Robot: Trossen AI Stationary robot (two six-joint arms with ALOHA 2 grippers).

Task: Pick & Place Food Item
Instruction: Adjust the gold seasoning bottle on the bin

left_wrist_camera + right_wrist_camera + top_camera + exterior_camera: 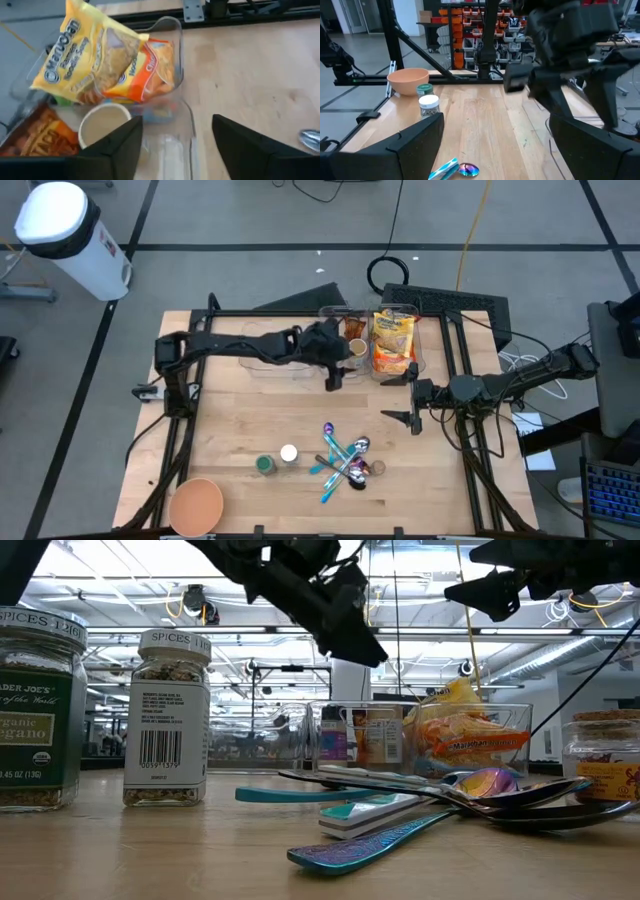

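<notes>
Two arms on the table, but only the left gripper is doing anything that matters right now. It hovers just off the near edge of the clear plastic bin, jaws spread with nothing between them. Up and to the left of those jaws, in the left wrist view, sits the ramen noodle packet, propped at a tilt against the bin's wall. Just under the jaws and a touch to the side is a small cup with a pale lid, and next to that an orange snack bag.

My take on the packet: it's light, crinkly and slick, with a brittle noodle block inside, so squeezing hard across the middle would probably crack it. I'd go for the upper sealed edge or pinch across the narrow side, where the film has some slack to bite into. The bin wall is close on one side, so one finger could clip it on the way in.

The right gripper waits out over bare wood, just in front of the bin, jaws also wide apart and empty. Spoons and spice jars lie in front of both.
</notes>
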